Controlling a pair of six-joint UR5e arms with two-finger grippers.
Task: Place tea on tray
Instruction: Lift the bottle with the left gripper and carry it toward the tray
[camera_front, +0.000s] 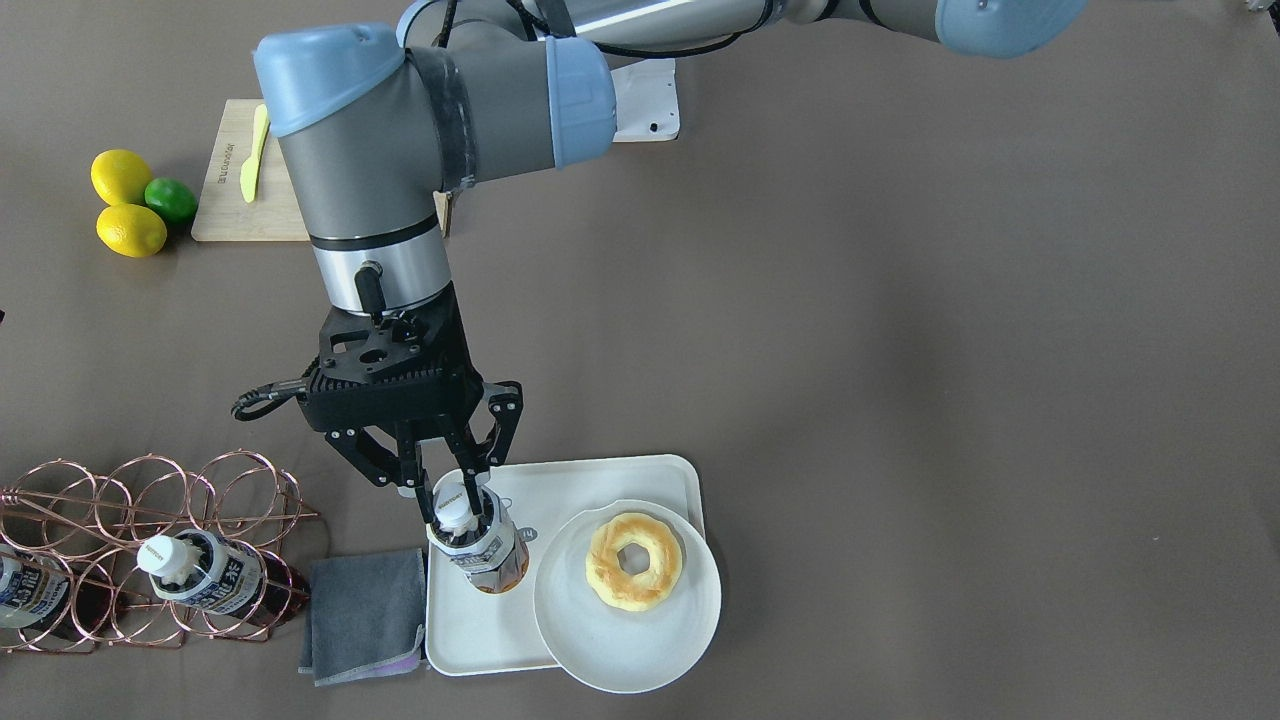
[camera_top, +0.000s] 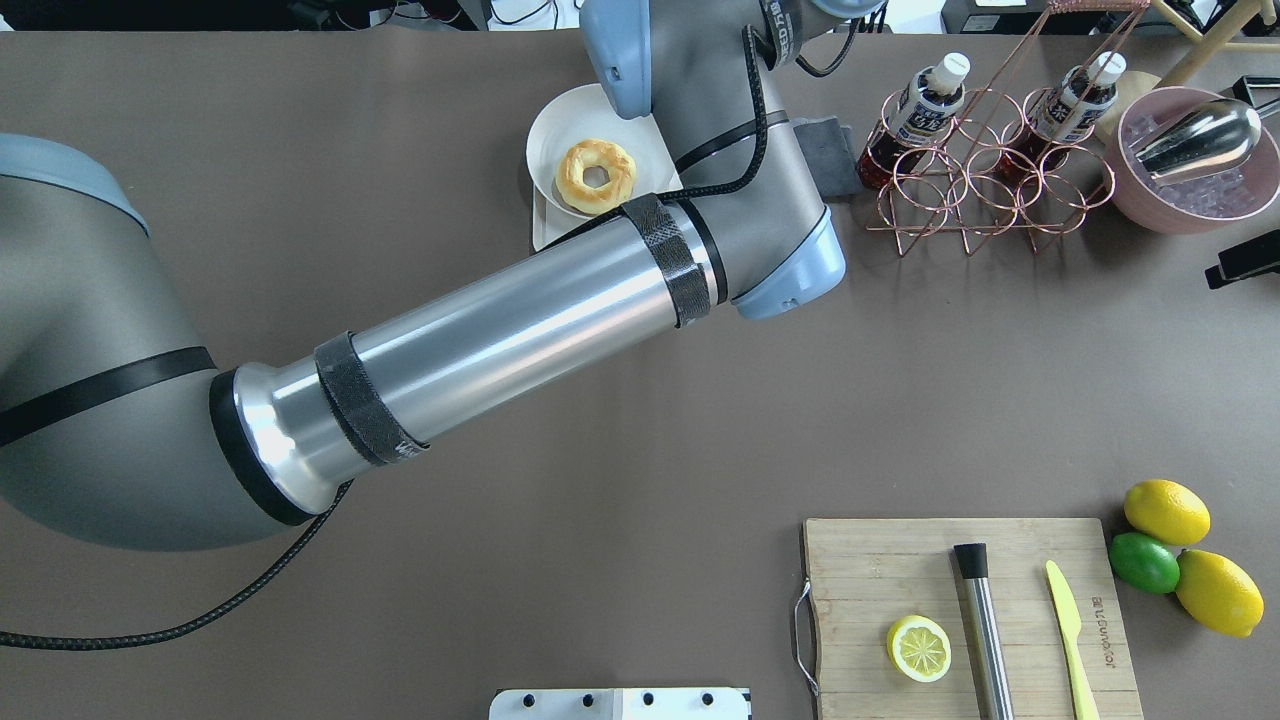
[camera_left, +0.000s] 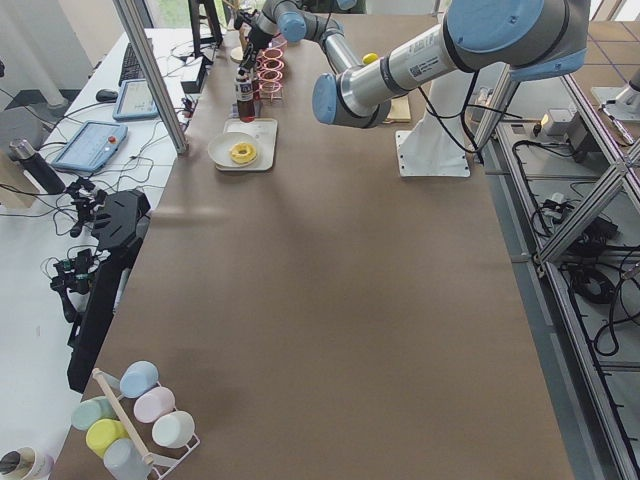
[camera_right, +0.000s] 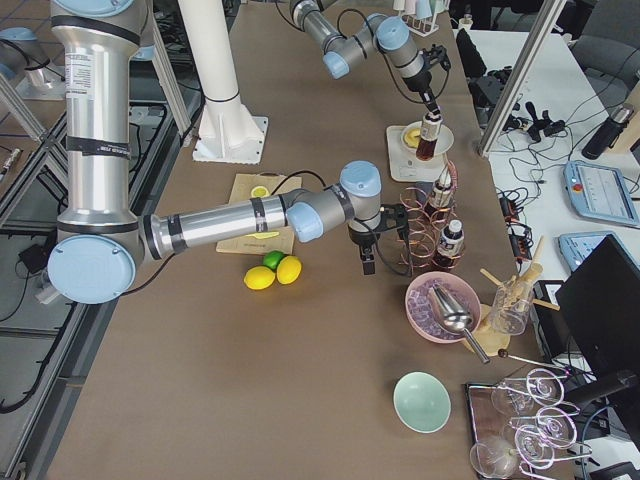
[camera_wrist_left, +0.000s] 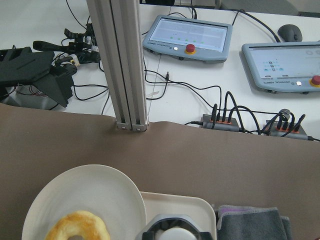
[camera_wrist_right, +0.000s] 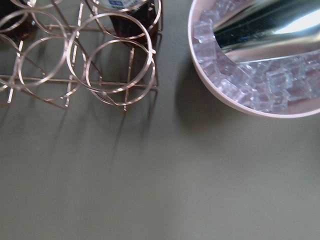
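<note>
The tea bottle (camera_front: 482, 552), with a white cap and blue-and-white label, is held upright over the left part of the cream tray (camera_front: 480, 630). Its base is above the tray's floor. My left gripper (camera_front: 455, 508) comes down from above, its fingers shut on the bottle's neck just under the cap. In the left wrist view the cap (camera_wrist_left: 172, 234) shows at the bottom edge, over the tray rim (camera_wrist_left: 200, 204). My right gripper (camera_right: 365, 255) hangs beside the wire rack (camera_right: 425, 235). It is open.
A round white plate (camera_front: 625, 640) with a donut (camera_front: 634, 560) overlaps the tray's right side. A grey cloth (camera_front: 365, 615) lies left of the tray. The copper rack (camera_front: 150, 540) holds two alike bottles (camera_front: 205, 575). A pink ice bowl (camera_top: 1190, 160) and a cutting board (camera_top: 960, 620) are also here.
</note>
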